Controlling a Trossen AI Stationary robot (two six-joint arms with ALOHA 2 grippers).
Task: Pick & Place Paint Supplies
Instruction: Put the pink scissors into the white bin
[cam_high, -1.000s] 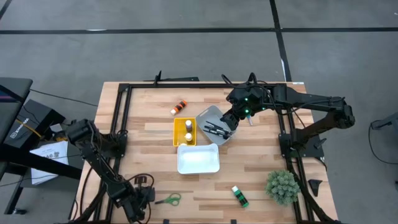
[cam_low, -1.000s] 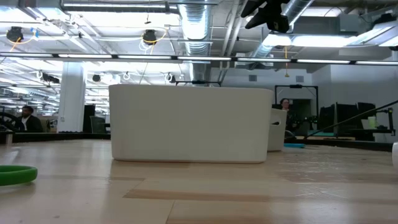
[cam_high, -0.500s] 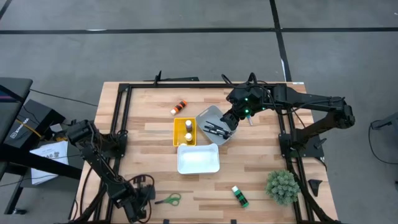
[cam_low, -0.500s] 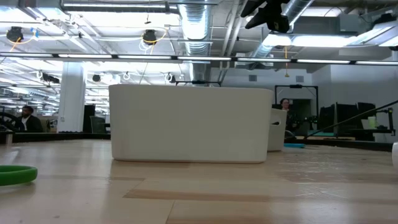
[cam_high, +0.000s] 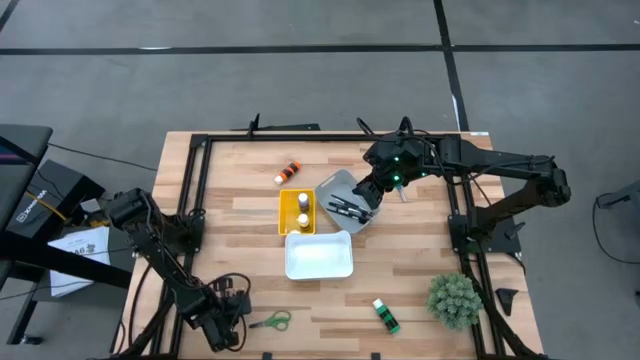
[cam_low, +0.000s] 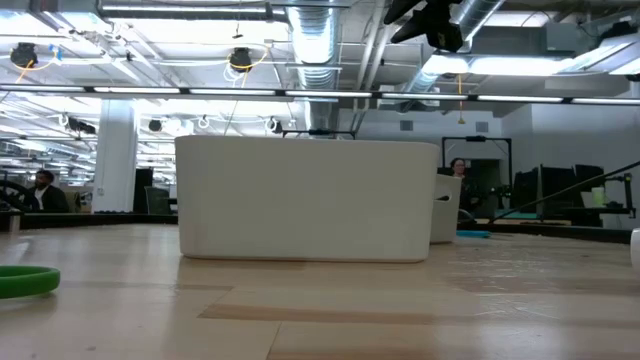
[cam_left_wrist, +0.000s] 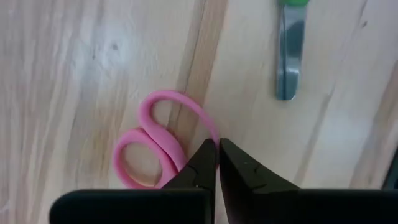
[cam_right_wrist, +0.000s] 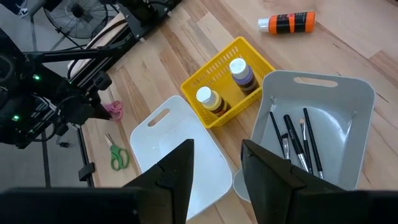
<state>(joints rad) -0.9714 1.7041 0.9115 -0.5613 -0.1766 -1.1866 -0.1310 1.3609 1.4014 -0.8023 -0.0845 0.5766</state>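
Note:
My left gripper (cam_left_wrist: 217, 146) stands at the table's near left (cam_high: 232, 322), pointing down, shut on pink scissors (cam_left_wrist: 155, 152). Green scissors (cam_high: 270, 321) lie flat on the wood just to its right. My right gripper (cam_right_wrist: 214, 165) hangs open above the grey bin (cam_high: 345, 200) that holds thin dark paintbrushes (cam_right_wrist: 295, 140), with nothing between its fingers. A yellow basket (cam_high: 297, 211) holds two bottles. An orange bottle (cam_high: 288, 171) lies on its side behind the basket. A green bottle (cam_high: 385, 314) lies near the front edge. My left gripper pinches the rim of one pink handle loop (cam_left_wrist: 210, 129) between its two fingertips, coming from above and pointing down. Both loops lie flat, parallel to the wood. The gripper hides the blades, and I cannot tell whether the scissors are lifted.
A white bin (cam_high: 318, 254) stands in the table's middle, in front of the basket. A fuzzy green plant (cam_high: 454, 299) sits at the near right. A black frame (cam_high: 195, 200) runs along the table's sides. Bare wood lies between the white bin and the front edge.
My left gripper has turned a little about its own axis beside the green scissors. My right gripper has kept still.

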